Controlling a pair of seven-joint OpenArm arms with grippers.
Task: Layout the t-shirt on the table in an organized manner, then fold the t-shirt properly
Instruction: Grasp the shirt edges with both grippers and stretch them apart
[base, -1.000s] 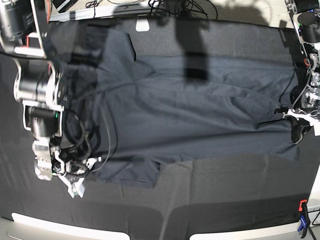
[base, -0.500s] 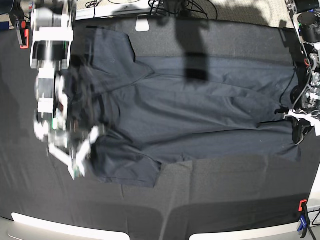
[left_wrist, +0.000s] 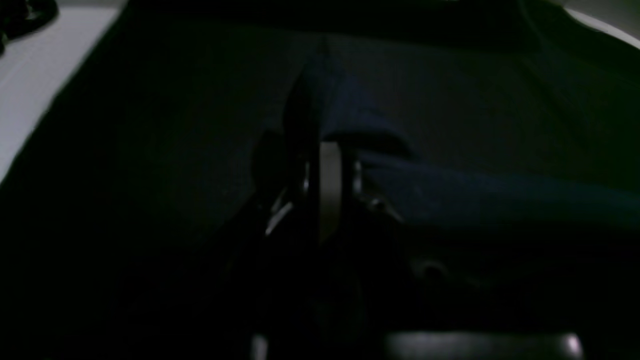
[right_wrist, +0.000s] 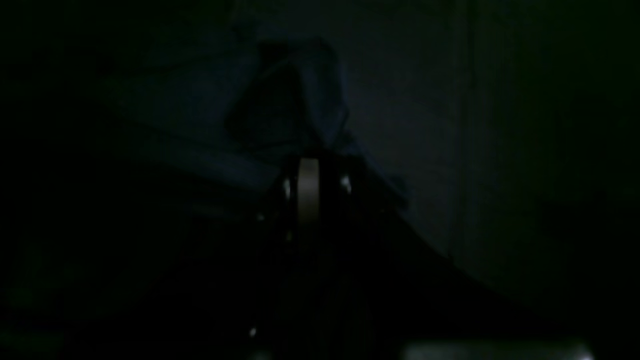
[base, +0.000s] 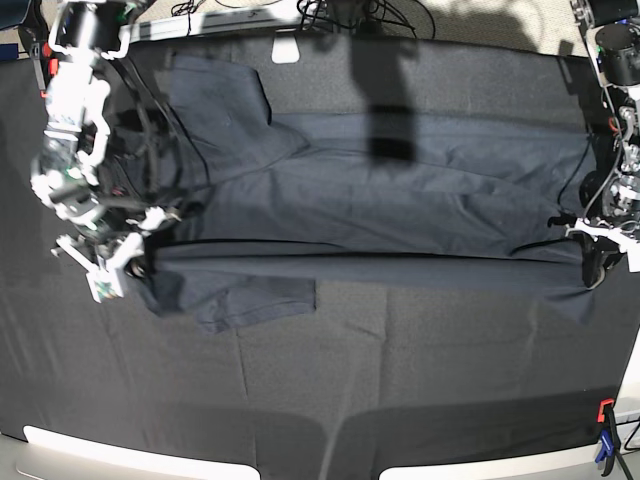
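Jaws of the left gripper (base: 590, 262) and right gripper (base: 125, 255) pinch the t-shirt (base: 370, 210), stretched across the table (base: 420, 380).

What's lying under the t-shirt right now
The t-shirt lies spread over the table, whose matte black cloth shows all around it. Whatever lies directly beneath the shirt is covered, so nothing else can be confirmed there.

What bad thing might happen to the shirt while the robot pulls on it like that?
The t-shirt is pinched at both ends, by the right gripper and the left gripper, and a taut ridge runs between them. Pulling harder might slip the cloth out of one grip. The lower sleeve lies bunched near the right gripper and may get folded in crooked. The dark table cloth could also get dragged along.
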